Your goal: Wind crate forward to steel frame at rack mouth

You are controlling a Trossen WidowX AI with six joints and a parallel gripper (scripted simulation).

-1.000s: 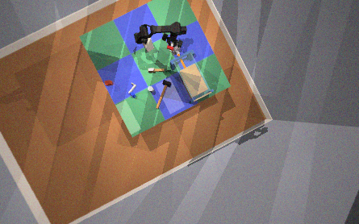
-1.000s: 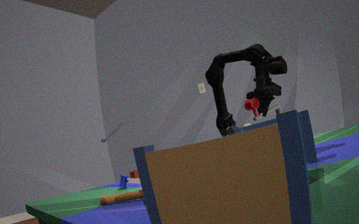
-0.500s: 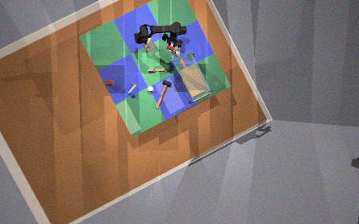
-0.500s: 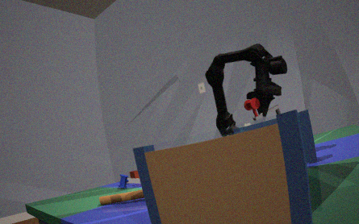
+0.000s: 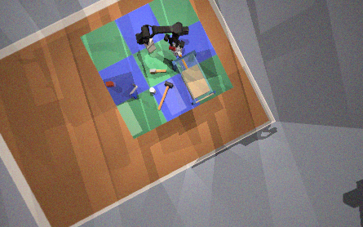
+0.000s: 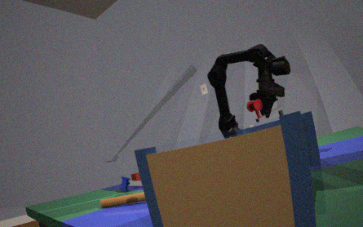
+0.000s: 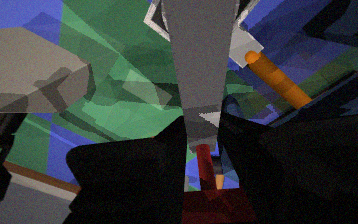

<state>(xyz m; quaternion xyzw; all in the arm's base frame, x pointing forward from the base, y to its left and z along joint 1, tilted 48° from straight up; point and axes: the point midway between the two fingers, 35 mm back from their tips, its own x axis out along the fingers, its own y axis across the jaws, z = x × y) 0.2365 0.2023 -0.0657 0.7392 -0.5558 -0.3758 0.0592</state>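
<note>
My gripper (image 5: 177, 48) (image 6: 263, 109) (image 7: 199, 118) is shut on the winch handle (image 6: 254, 105) (image 7: 200, 60), a grey bar with a red grip. It holds it in the air behind the back end of the guard cubby. The tan crate (image 5: 196, 83) (image 6: 220, 180) sits flat inside the blue steel frame (image 5: 203, 98) (image 6: 298, 163). A grey block that may be the winch (image 5: 151, 46) (image 7: 25, 70) stands near the arm's base. The round hole on its top does not show in any view.
An orange-handled hammer (image 5: 164, 95) (image 6: 122, 200), a small mallet (image 5: 157, 71), a grey tool (image 5: 134, 89), a white piece (image 5: 152, 90) and a red block (image 5: 110, 83) (image 6: 135, 176) lie on the checked mat (image 5: 102, 42). An orange rod (image 7: 277, 80) reaches into the back end of the cubby.
</note>
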